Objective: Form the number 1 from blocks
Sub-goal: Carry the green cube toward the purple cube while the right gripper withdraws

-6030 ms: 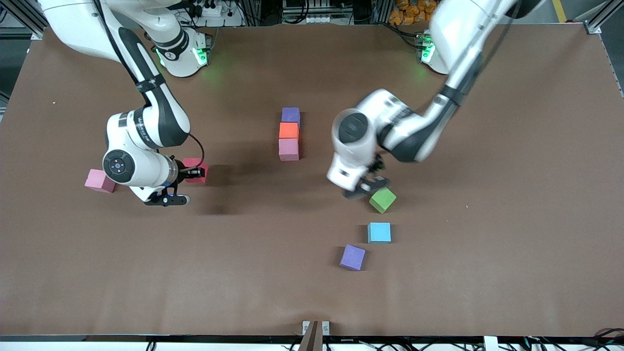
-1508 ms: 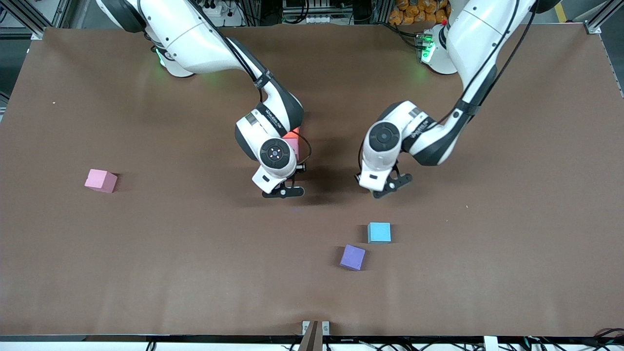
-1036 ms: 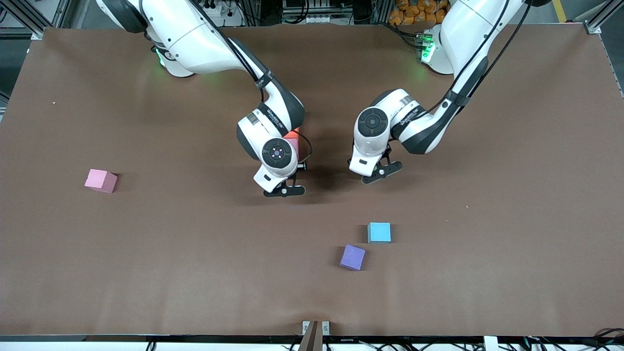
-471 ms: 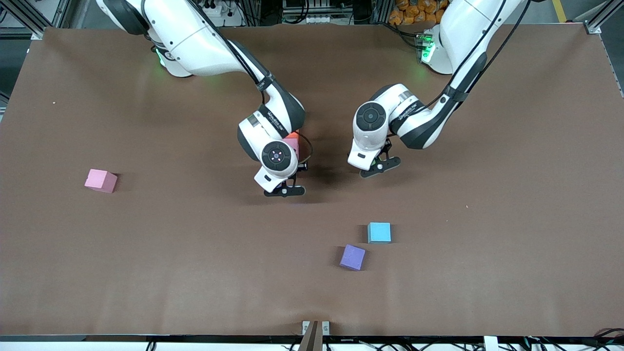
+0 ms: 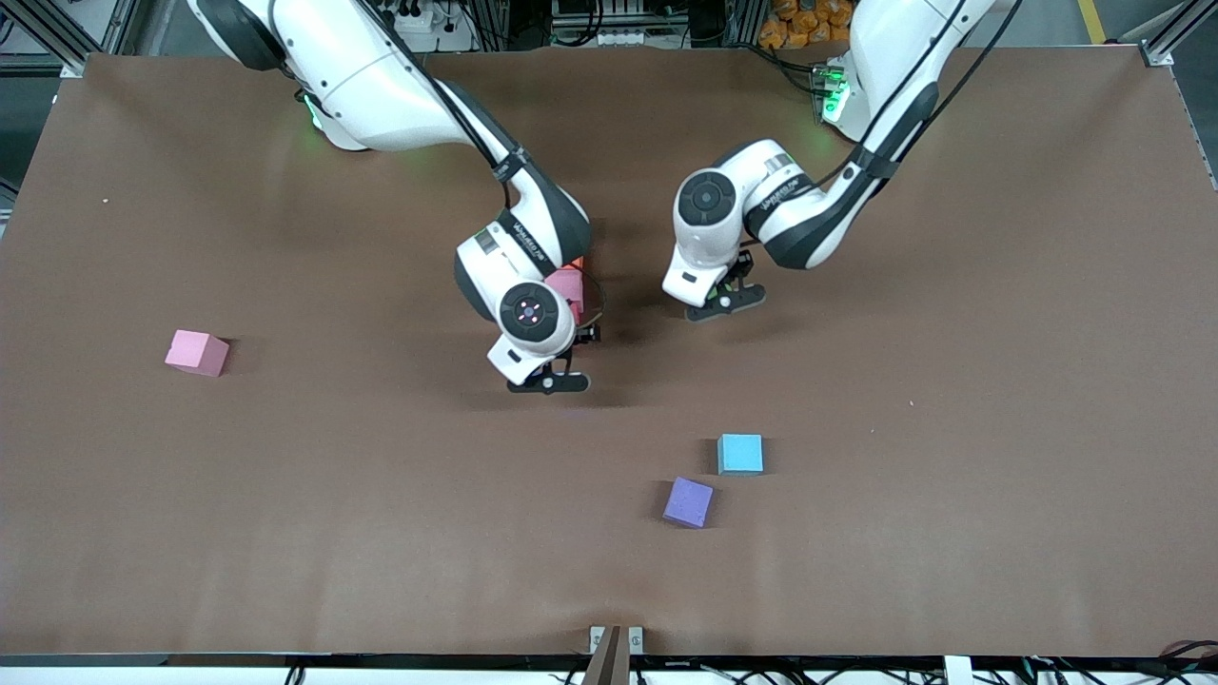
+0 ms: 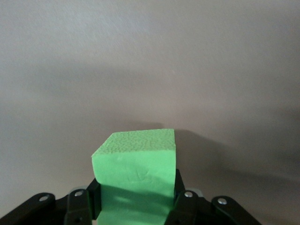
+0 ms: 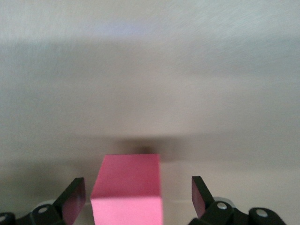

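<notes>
even overhead light, soft shadows, wrist views blurry

A brown table fills the view; a small metal bracket sits at its near edge.
</notes>
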